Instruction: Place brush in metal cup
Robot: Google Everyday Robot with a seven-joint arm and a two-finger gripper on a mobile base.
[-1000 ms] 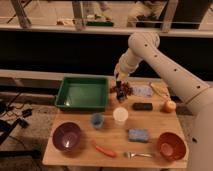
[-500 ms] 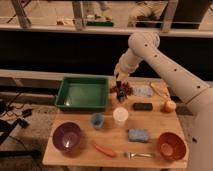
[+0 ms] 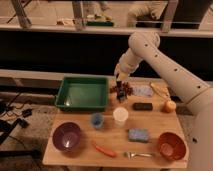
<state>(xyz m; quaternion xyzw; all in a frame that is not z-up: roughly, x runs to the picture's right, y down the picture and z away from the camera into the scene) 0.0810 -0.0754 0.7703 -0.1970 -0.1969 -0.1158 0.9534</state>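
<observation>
My gripper (image 3: 120,83) is well above the back middle of the wooden table (image 3: 75,156), just right of the green tray. Right beneath it sits a small dark, reddish cluster (image 3: 122,92); a short slim dark piece there looks like the brush, touching or below the gripper. I cannot make out a metal cup as such; it may be part of that dark cluster. A small blue cup (image 3: 97,120) and a white cup (image 3: 120,116) stand in front of it, toward the table's middle.
A green tray (image 3: 82,93) is at the back left and a purple bowl (image 3: 66,136) at the front left. A black block (image 3: 143,106), pale cloth (image 3: 142,91), banana (image 3: 159,90), orange fruit (image 3: 170,106), blue sponge (image 3: 138,134), orange bowl (image 3: 171,145), carrot (image 3: 104,149) and fork (image 3: 138,155) lie around.
</observation>
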